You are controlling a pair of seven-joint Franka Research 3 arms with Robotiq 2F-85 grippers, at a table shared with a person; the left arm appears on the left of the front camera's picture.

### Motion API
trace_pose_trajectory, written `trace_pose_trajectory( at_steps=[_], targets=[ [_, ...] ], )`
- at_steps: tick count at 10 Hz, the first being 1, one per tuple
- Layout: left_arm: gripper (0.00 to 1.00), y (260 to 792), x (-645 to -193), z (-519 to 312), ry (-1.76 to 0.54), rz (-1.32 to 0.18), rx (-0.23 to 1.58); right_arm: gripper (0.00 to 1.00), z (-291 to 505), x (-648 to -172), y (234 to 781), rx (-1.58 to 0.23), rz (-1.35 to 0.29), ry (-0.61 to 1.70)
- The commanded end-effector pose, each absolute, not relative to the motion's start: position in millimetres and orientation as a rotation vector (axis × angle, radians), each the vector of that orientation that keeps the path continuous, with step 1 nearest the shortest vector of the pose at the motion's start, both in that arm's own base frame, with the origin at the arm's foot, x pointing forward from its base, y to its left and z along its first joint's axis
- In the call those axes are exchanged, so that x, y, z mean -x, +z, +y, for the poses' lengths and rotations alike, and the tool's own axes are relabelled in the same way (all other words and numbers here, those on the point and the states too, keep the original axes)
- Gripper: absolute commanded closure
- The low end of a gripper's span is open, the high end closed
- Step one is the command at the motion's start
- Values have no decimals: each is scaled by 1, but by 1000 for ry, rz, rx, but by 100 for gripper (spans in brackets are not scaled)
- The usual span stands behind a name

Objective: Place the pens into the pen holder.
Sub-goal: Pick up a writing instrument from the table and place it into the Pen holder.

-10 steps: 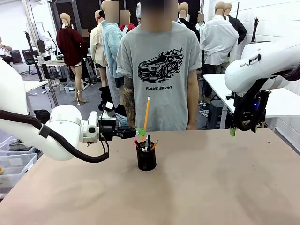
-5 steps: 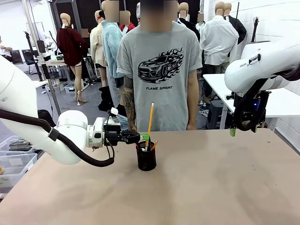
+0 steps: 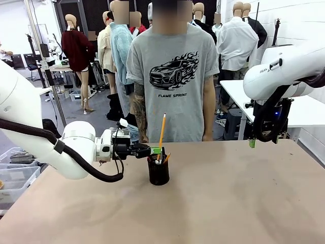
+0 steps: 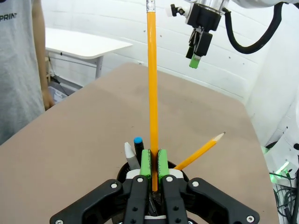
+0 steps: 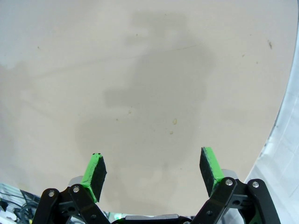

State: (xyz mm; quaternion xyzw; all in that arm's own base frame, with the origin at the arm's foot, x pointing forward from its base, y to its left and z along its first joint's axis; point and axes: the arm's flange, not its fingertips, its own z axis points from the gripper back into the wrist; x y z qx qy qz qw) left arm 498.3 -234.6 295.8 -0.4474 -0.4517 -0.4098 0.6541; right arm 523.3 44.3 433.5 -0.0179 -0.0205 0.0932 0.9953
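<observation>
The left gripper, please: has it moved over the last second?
Yes. The left gripper, shut on the yellow pencil, has moved right and down, reaching the rim of the pen holder.

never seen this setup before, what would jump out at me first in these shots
The tall yellow pencil, pinched upright in the shut left gripper, with its lower end at the mouth of the black mesh pen holder mid-table. That cup already holds other pens and a second pencil leaning out. Behind it a person in a grey car-print T-shirt stands at the far edge.
</observation>
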Motion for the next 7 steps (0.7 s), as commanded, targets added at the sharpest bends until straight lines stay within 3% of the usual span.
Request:
trace_pose_trajectory(
  at_steps=[1,7],
  targets=[
    [100,289,-495,-239,-922,-1070,981,0,44,-523,433,37,-36,186],
    [100,279,-497,-240,-925,-1049,927,0,44,-523,433,37,-36,186]
  ],
)
